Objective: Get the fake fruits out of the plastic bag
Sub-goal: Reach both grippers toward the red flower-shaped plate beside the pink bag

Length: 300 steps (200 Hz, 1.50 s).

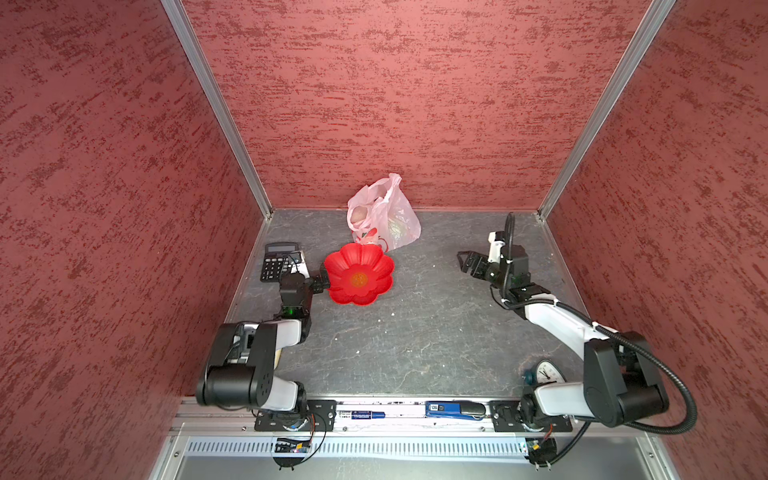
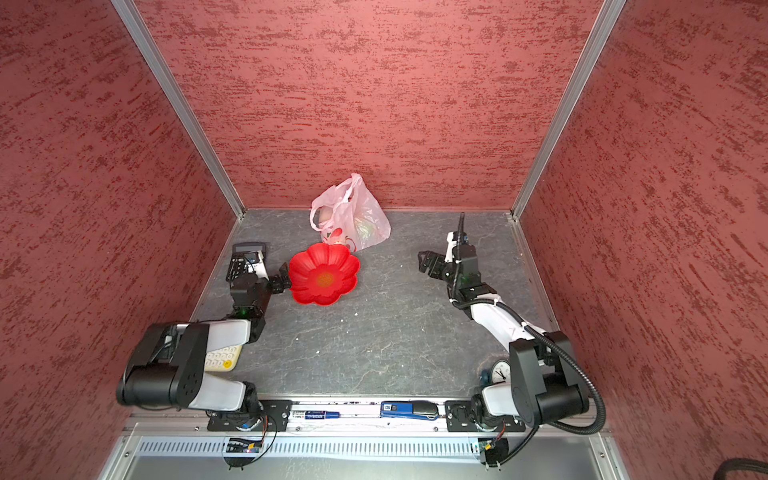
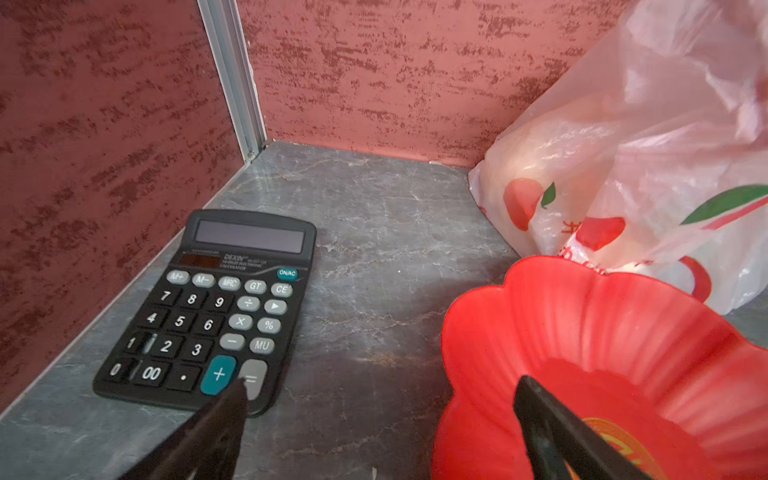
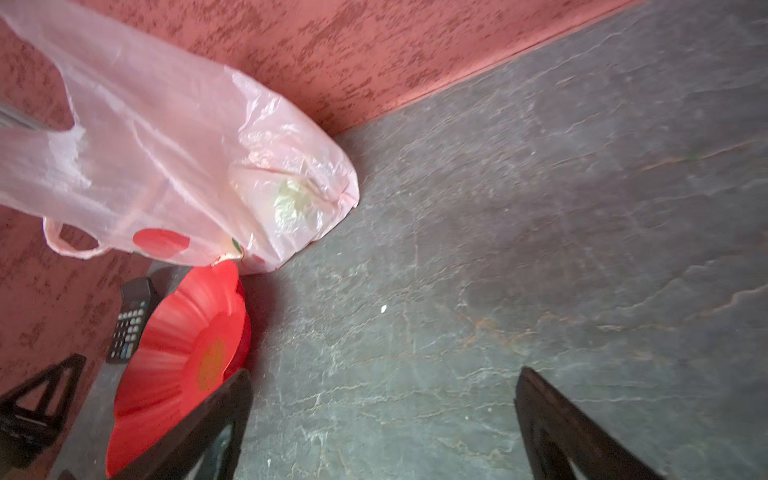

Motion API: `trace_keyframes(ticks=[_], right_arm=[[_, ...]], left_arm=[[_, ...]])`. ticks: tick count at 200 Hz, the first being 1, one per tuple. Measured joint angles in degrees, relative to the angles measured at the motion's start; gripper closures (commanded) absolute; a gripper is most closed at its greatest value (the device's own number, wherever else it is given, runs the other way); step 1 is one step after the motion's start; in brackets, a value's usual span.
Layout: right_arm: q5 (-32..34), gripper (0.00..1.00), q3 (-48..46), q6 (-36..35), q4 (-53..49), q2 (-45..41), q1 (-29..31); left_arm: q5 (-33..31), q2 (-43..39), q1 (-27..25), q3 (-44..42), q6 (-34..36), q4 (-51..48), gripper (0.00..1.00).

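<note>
Translucent pale-pink film forms the plastic bag (image 1: 382,216), shown slumped at 12 o'clock on the grey, veined table (image 1: 415,332); the skin is thin and crinkled, printed with red marks, with two loop handles at its top. The fake fruits (image 1: 358,214) are seen only as blurred shapes through the film: a rounded cream lump on its 9 o'clock side and, in the right wrist view, a pale greenish bumpy form (image 4: 293,199) low in the sack. None is seen outside it, so the task is judged to be at its opening step. A glossy red dish (image 1: 359,274), fluted and flower-shaped, is placed at 6 o'clock of the bag, its far rim at or just short of the film. The left gripper (image 1: 321,281) is held spread wide and empty at the dish's 9 o'clock rim, which is straddled by its fingers in the left wrist view. The right gripper (image 1: 462,262) is likewise released and empty, at 3 o'clock of the dish, well apart from the bag. The next move is judged to call for a handle or mouth edge to be pinched and lifted so that the opening is held, since such slippery film is likely to bunch or collapse.
</note>
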Motion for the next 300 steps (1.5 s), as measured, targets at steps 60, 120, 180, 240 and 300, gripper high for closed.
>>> trace_keyframes(ticks=[60,120,180,240,300], right_arm=[[4.55,0.01,6.58,-0.48,-2.36,4.55,8.48],[4.39,0.13,14.88,1.75,-3.54,15.32,14.34],[1.88,0.24,18.18,4.98,-3.67,22.75,20.04],[-0.98,0.26,21.09,7.54,-1.88,27.98,22.86],[-2.14,0.42,26.36,8.15,-2.14,32.00,23.56]], left_arm=[[5.31,-17.27,8.72,10.64,-18.60,-24.50,0.00],[9.11,-21.40,1.05,17.51,-23.34,-42.18,0.00],[6.05,-18.49,-14.71,29.38,-24.63,-54.45,0.00],[1.64,-15.41,-21.05,14.05,-32.15,-44.41,0.01],[1.14,-12.81,-24.02,19.17,-30.60,-46.56,0.00]])
